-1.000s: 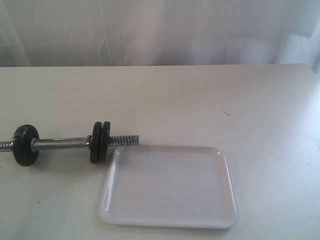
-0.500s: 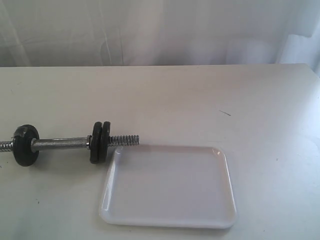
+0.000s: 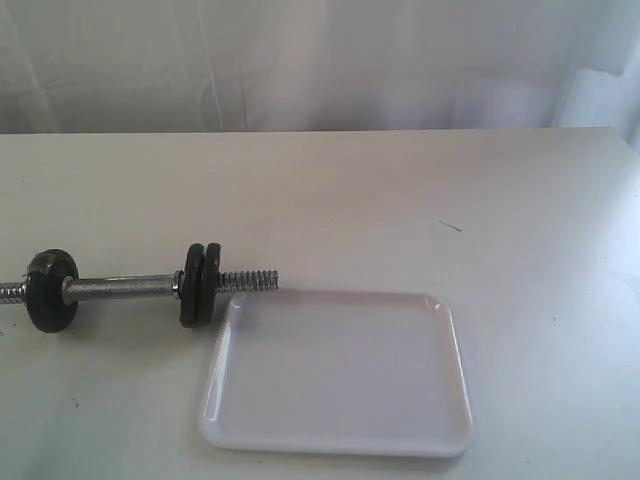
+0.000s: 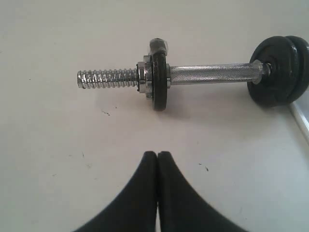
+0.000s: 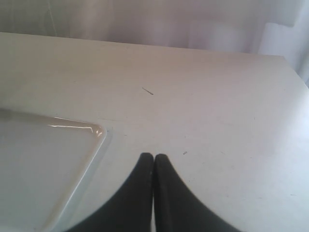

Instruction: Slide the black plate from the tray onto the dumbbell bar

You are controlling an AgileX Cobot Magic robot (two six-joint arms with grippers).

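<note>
The plate (image 3: 212, 283) stands on the bar (image 3: 120, 288), at the empty tray's (image 3: 340, 370) ten o'clock. It looks heavy, stiff and slick; I'd pinch its rim. On the left gripper (image 4: 157, 154) and right gripper (image 5: 153, 156), the jaws are pressed together.

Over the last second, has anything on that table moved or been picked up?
Nothing visibly changed. The dumbbell bar lies in the same spot beside the white tray, with the pair of black discs and the single disc on it as before. The left gripper and right gripper are shut on nothing.
</note>
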